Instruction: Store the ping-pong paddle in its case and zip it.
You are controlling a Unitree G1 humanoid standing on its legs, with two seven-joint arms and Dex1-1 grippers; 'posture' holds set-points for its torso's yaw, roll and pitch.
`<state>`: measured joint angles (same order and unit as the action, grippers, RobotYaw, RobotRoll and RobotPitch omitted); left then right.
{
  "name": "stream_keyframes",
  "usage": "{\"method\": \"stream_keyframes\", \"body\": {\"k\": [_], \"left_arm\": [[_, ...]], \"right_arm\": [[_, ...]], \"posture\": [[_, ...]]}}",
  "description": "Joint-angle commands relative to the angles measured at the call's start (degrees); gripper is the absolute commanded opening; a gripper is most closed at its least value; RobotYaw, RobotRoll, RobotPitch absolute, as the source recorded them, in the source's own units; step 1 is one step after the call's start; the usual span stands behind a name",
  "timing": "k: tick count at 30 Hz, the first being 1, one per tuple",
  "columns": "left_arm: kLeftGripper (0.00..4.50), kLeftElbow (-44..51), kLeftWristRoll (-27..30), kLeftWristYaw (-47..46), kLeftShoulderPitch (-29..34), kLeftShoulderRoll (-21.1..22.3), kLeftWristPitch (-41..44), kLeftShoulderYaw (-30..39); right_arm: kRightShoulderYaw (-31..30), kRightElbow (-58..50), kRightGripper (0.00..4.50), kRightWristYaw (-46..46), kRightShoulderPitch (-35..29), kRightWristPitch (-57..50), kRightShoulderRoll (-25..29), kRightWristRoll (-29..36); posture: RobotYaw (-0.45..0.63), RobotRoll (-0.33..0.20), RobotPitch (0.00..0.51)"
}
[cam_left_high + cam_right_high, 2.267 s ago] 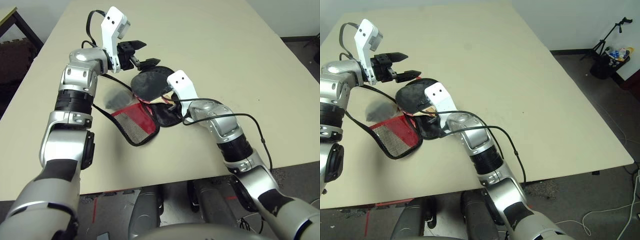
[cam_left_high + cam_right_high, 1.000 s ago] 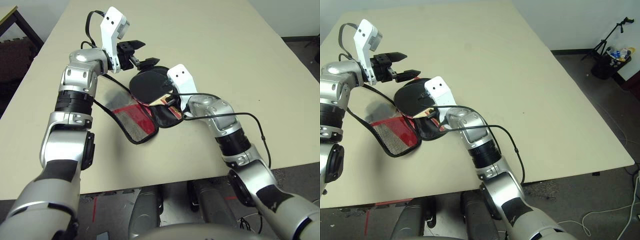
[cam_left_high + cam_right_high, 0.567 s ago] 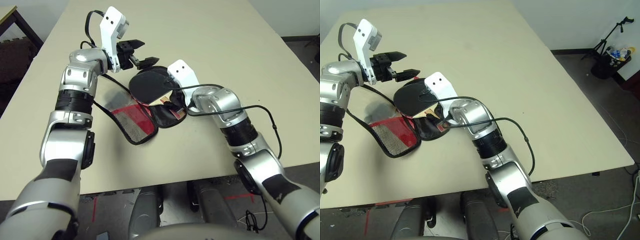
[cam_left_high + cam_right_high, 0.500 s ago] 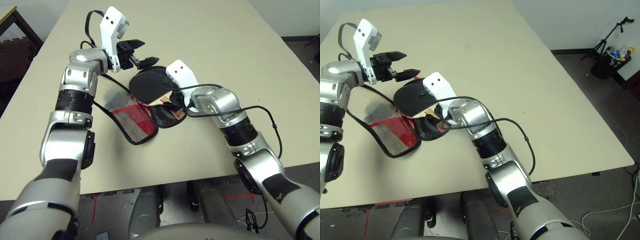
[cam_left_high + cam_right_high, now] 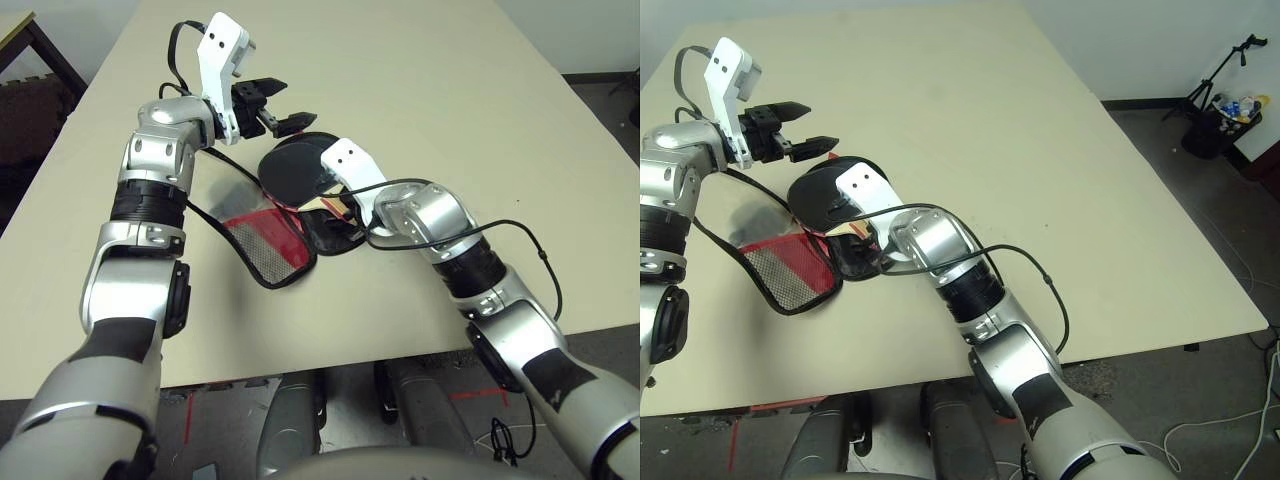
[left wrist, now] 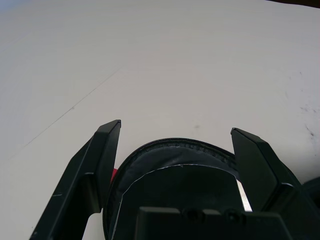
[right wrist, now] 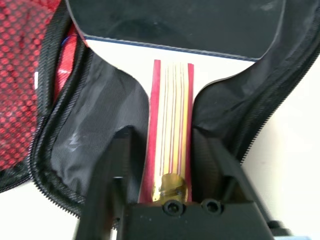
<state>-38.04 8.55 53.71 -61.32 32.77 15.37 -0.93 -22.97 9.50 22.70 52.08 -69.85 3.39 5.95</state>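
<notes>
Shifted since the earlier frame: the right arm, its white wrist bracket [image 5: 348,165] now lower over the handle and a little further left, while the paddle and case look unmoved. The round, black-rubbered ping-pong paddle [image 5: 290,172] lies in the open black half of the paddle-shaped fabric case [image 5: 325,242], on the pale surface [image 5: 450,150]. The red and mesh-pocketed cover half [image 5: 268,245] is folded out to the left, beside it.

What the coming move turns on is the paddle's long axis: the blade points away and to the left, the short, striped wooden handle [image 7: 172,115] back toward the robot and to the right. The right tool [image 7: 162,132] is the nearer one to the handle and lines up with it — its two fingers stand spread either side of the wood, and I can't tell whether either touches. The left tool [image 5: 300,102] is spread wide just beyond the blade end, by the case's curved rim, with nothing between its fingers.

My judgement: a straight squeeze across the handle, then a small nudge along that same axis, would seat the paddle — but skewed, it could slide over the zipper edge. Folding the cover and zipping both remain.
</notes>
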Motion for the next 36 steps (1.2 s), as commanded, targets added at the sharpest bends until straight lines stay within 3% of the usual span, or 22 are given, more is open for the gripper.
{"method": "stream_keyframes", "body": {"k": [1, 2, 10, 22, 36], "left_arm": [[4.5, -0.2, -0.2, -0.1, 0.3, 0.3, -0.1, 0.6], [4.5, -0.2, -0.2, -0.2, 0.3, 0.3, -0.1, 0.6], [4.5, -0.3, -0.1, -0.4, 0.5, -0.1, -0.2, 0.6], [4.5, -1.1, -0.3, -0.5, -0.1, -0.2, -0.5, 0.5], [4.5, -1.0, -0.2, -0.6, 0.1, -0.2, -0.5, 0.5]], "right_arm": [[0.2, -0.1, 1.38, -1.3, -0.1, 1.8, -0.5, -0.9], [0.4, -0.4, 1.13, -1.8, -0.2, 2.4, -0.5, -1.3], [4.0, -0.9, 1.13, -5.2, 1.6, 2.6, -1.9, -2.1], [7.7, -0.1, 1.13, -8.9, 2.7, -3.8, -8.1, -1.2], [9.6, 0.8, 1.13, -12.0, 1.6, -6.2, -8.8, -1.4]], "posture": [[-0.08, 0.0, 0.147], [-0.08, 0.0, 0.147], [-0.08, 0.0, 0.146], [-0.09, 0.0, 0.15], [-0.09, 0.0, 0.154]]}}
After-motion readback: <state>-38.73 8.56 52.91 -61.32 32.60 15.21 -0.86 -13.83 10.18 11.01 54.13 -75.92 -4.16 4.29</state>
